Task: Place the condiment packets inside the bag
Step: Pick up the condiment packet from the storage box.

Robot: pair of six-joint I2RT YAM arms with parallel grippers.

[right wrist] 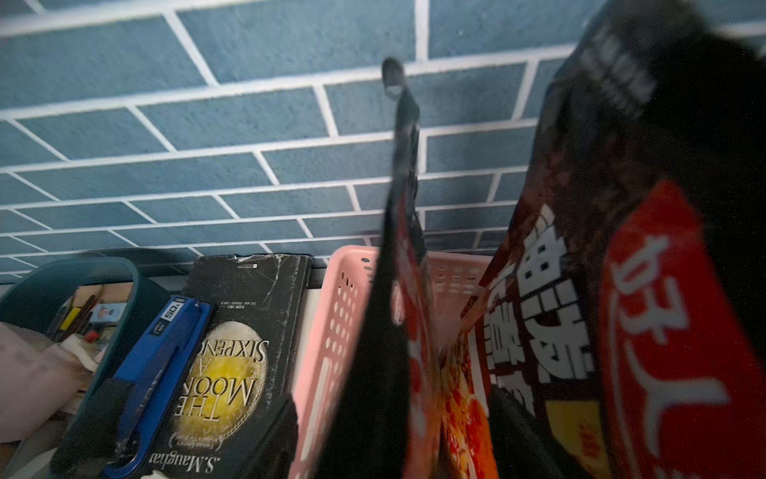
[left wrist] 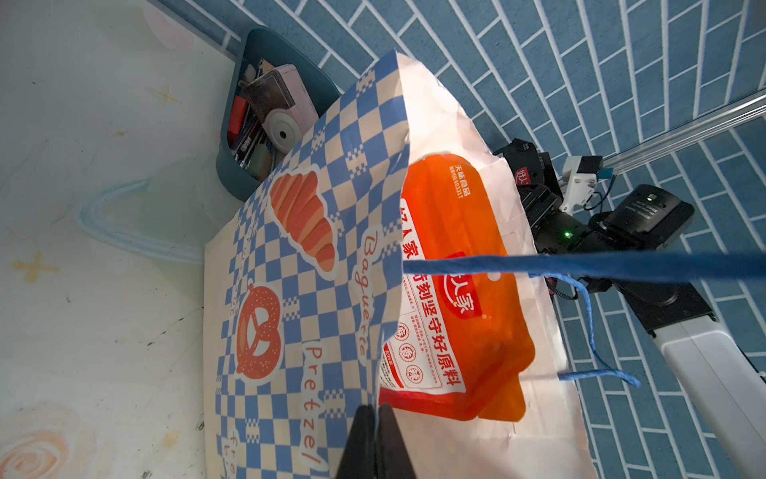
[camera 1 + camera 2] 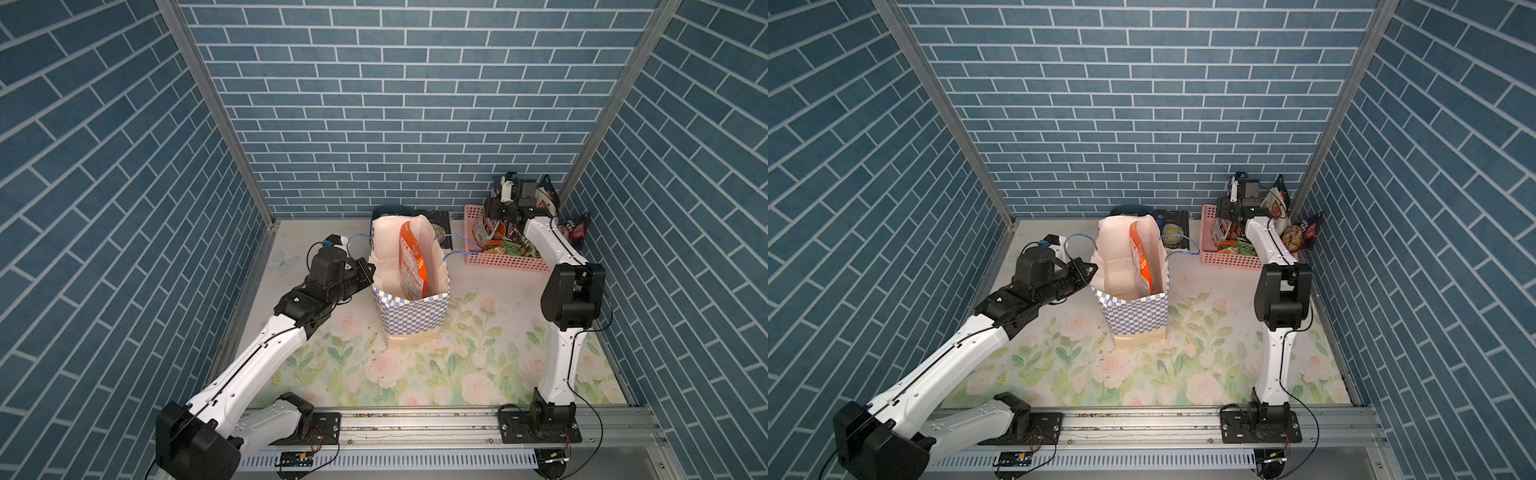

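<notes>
Left wrist, orange packet (image 2: 497, 344) inside bag (image 2: 331, 137)

Tabletop (image 3: 478, 332) covered in a pale floral print: pink roses and green leaves on cream, speckled with small dark crumbs near the middle. Standing upright on it, slightly left of centre, a tall paper bag (image 3: 411, 320) with blue-and-white checks and a tan base. Behind the bag, against the back wall, a dark teal bin (image 3: 388, 210), mostly hidden in both top views. Just right of the bin, a black book (image 3: 1173, 232) lying flat, with a blue stapler (image 1: 166, 352) at its edge on the bin side. In the far right corner, a pink perforated basket (image 3: 503, 261), apart from the bag.
</notes>
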